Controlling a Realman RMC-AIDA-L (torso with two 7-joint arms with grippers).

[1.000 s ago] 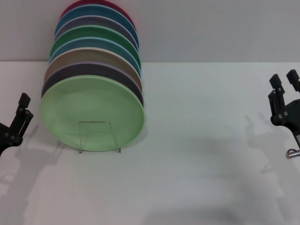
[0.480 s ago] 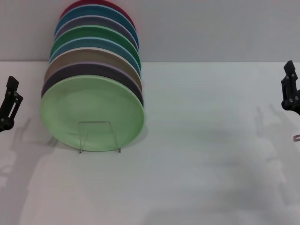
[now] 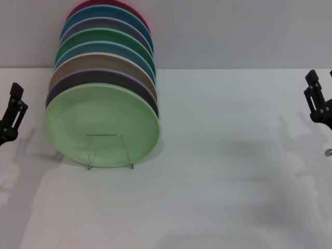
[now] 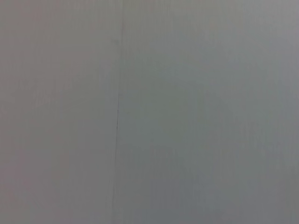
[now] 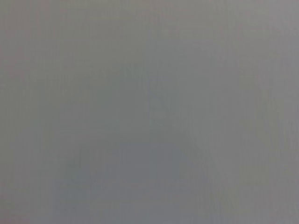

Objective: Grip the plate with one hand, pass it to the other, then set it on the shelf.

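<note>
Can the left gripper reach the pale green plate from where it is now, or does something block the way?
Probably yes. The left gripper hangs at the table's left edge, and only bare tabletop lies between it and the plate. The plate stands foremost in the row on the shelf, so its near rim looks free.

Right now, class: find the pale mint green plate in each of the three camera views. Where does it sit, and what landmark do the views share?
Head view: the pale mint green plate stands on edge at the left of the white table, frontmost of a row of plates, against the clear stand.
Left wrist view: not in it; only a plain grey surface.
Right wrist view: not in it; only plain grey.
Shared landmark: none can be matched.
</note>
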